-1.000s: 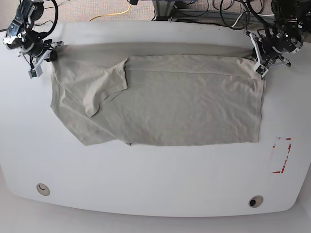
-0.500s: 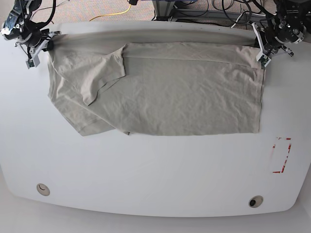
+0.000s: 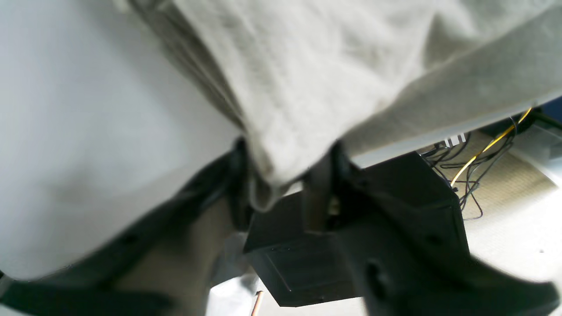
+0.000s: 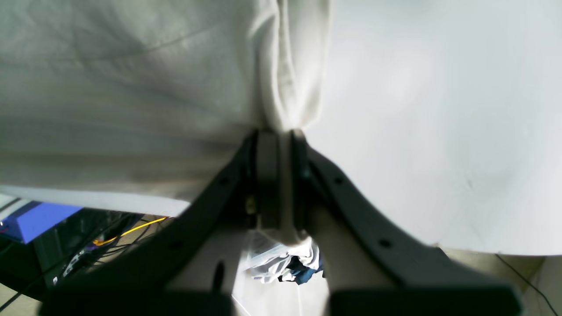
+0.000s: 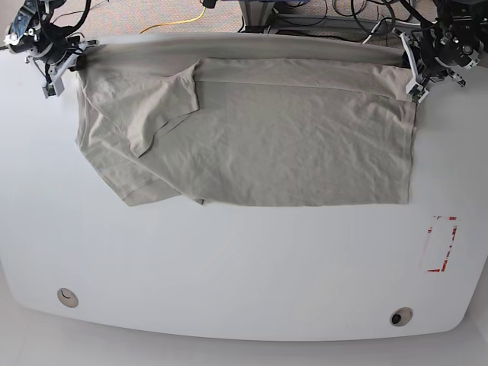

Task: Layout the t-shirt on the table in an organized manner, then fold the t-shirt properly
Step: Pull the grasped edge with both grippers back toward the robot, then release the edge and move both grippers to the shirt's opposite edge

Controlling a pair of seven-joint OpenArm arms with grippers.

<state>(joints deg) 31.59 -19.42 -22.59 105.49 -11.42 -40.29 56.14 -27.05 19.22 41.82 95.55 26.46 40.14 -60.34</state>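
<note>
Across the far half of the big smooth white table [image 5: 244,282] w/ rounded corners lies the wrinkled light khaki-grey short-sleeved cotton t-shirt [image 5: 267,137], spread sideways, its far edge running right along the table's back edge. One sleeve is folded over onto the body near the base view's left, and the lower corner on that side is skewed and tucked under. Right gripper [image 5: 62,67] sits at the far-left corner in base view, arm reaching in from off the table edge, fingers pointing inward & well above the surface; in its wrist view the dark jaws stand close together, clamped on a bunched fold of shirt fabric [image 4: 287,87] that passes between them and hangs out below. Left gripper [image 5: 415,84] sits at the far-right corner in base view, wrist tilted, fingers angled down toward the shirt's corner at the table's back edge. In its wrist view the two dark fingers [image 3: 320,193] stand apart w/ the shirt's corner [image 3: 272,166] drooping between them; fabric brushes one finger, but can't tell if it's actually gripped, view is blurred. Near the right-hand front of the table is a red-outlined rectangle mark [image 5: 441,244], well apart from the shirt, and two small round holes [image 5: 68,297] sit along the near edge. Yellow cable [image 5: 183,19] & dark wires lie on the floor behind.
</note>
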